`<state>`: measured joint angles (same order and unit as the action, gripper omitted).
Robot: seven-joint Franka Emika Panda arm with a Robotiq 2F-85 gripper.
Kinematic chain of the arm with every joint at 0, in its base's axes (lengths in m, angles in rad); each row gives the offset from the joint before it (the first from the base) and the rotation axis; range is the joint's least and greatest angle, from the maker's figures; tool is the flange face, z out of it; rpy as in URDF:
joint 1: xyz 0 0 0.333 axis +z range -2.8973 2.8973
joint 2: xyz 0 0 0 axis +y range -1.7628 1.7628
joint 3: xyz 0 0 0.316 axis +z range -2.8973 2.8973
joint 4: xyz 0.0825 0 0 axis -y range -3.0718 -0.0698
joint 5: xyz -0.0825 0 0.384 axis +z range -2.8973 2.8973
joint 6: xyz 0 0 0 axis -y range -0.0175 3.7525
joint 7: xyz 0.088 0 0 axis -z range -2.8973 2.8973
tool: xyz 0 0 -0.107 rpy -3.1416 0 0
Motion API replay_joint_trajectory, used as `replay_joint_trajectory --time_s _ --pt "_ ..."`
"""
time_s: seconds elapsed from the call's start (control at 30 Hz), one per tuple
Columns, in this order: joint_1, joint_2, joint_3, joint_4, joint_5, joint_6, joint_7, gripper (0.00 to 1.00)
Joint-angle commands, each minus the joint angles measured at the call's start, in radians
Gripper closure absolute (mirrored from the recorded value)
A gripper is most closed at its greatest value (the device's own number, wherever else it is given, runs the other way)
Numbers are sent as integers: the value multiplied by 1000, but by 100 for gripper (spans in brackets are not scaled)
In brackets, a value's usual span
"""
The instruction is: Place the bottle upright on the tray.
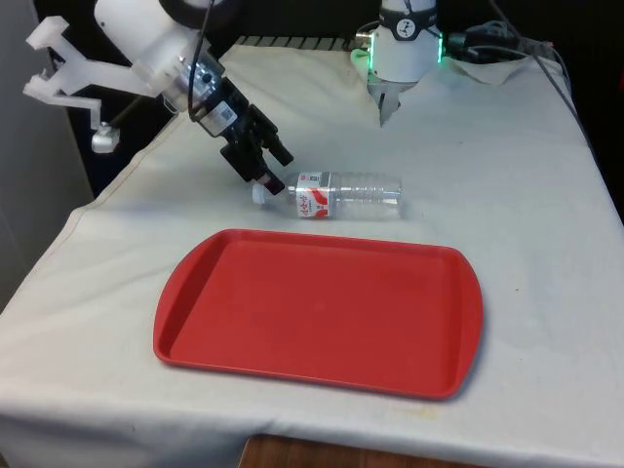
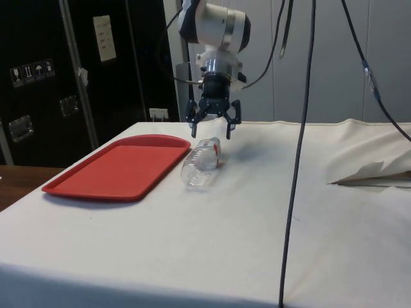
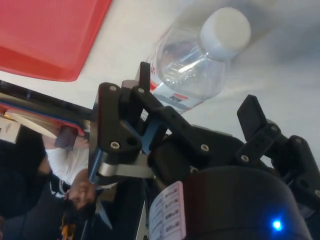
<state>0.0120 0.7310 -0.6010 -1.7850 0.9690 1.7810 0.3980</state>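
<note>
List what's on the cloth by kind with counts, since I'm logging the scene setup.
Clear plastic bottles: 1, the bottle lying on its side beside the tray.
Red trays: 1, the tray.
Total: 2.

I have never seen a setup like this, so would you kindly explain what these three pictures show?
It is one moment seen by three cameras: one facing across the table, one at its side, one on the robot's wrist. The white arm ends in a black two-finger gripper. On the white cloth lies a clear plastic bottle on its side, with a white cap and a red label, beside an empty red tray. The gripper is open, its fingers astride the bottle's cap end, and it holds nothing yet. A person shows at the wrist picture's edge.
</note>
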Motion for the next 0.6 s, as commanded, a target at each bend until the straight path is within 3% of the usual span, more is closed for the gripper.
replay_joint_trajectory --time_s 0.0,0.07,0.1,0.13,0.33,0.37,0.4,0.57 --pt "-11 10 6 13 11 -19 -1 0" --pt "-11 20 1 22 21 -33 0 0" --pt "-2 22 -8 21 21 -33 -1 0" --pt "-10 28 -3 29 29 -45 1 0" --pt "-10 43 -5 38 44 -64 2 0" --pt "-3 39 -10 30 38 -56 0 0" --pt "-11 46 -4 39 47 -66 2 0" --pt "-13 64 -3 45 69 -85 0 0"
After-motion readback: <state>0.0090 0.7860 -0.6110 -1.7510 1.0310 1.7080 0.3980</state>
